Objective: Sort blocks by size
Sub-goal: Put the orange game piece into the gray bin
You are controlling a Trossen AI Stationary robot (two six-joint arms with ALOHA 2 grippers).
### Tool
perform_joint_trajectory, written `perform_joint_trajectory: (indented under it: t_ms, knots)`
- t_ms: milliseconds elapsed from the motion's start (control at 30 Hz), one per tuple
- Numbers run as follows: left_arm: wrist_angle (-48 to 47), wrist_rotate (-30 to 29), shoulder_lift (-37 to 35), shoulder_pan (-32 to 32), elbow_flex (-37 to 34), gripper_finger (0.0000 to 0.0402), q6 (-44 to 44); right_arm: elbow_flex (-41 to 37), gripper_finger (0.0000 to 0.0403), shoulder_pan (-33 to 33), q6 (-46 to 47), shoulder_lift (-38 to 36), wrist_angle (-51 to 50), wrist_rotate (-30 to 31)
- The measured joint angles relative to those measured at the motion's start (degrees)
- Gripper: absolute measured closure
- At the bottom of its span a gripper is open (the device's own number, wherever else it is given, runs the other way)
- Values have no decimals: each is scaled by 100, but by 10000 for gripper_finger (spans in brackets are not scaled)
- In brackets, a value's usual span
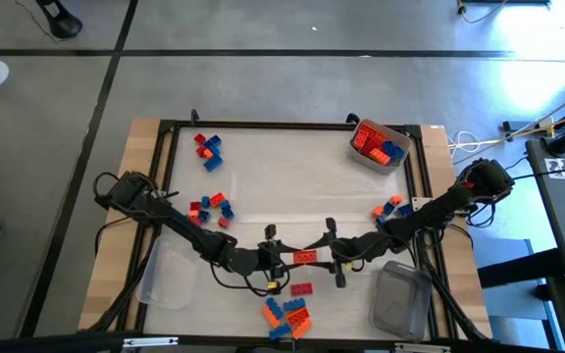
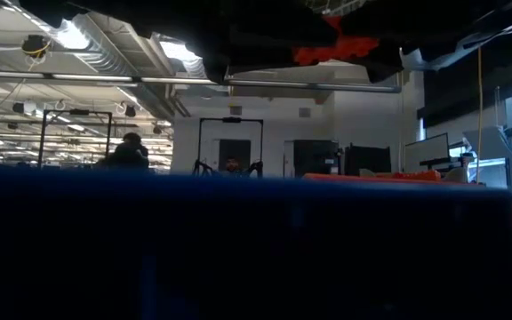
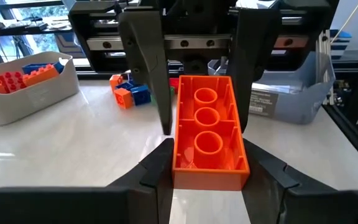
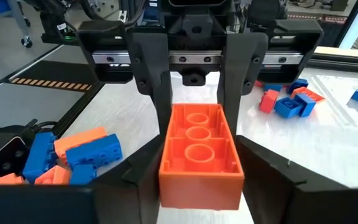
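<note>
One long orange brick point(image 1: 304, 257) hangs above the table's near middle, held between my two grippers. My left gripper point(image 1: 284, 258) is shut on its left end and my right gripper point(image 1: 328, 257) on its right end, the two facing each other. Both wrist views show the brick's hollow underside point(image 3: 207, 124) with three round tubes. Other blocks lie in loose heaps: far left point(image 1: 207, 149), middle left point(image 1: 211, 208), right point(image 1: 390, 208) and near edge point(image 1: 287, 316). A single red brick point(image 1: 302, 288) lies flat just in front of the grippers. My left gripper pinches the orange brick's two long sides at its left end point(image 3: 178, 171) between its two fingers point(image 3: 157, 180). The fingers come level from the table's left and run along the brick. The brick is lifted clear and lies about level. My right gripper pinches the same brick's two long sides at its right end point(image 4: 166, 177) between its two fingers point(image 4: 260, 171). The fingers come level from the table's right, along the brick. My left gripper's fingers point(image 4: 157, 74) show at the far end.
A white tub point(image 1: 378, 144) with orange and blue bricks stands at the far right. Clear tubs sit at the near left point(image 1: 170, 279) and near right point(image 1: 403, 299). A black frame point(image 1: 292, 126) rims the table. In the low view a blue brick point(image 2: 238, 249) fills the foreground.
</note>
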Motion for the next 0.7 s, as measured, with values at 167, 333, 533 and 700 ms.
perform_joint_trajectory:
  t_ms: [167, 333, 533, 700]
  knots:
    - [-5, -26, 0, 0, 0, 274, -1, 0, 263, 0, -98, 0, -2, 6]
    - [0, -21, 0, 0, 0, 256, -2, 0, 265, 0, -100, 0, 0, 5]
    - [-109, 12, -45, 17, 0, 194, 12, 0, 247, 0, -155, -20, -48, 211]
    - [-974, -70, -476, 7, 2, 174, -79, 2, 264, 11, -281, -454, -649, 824]
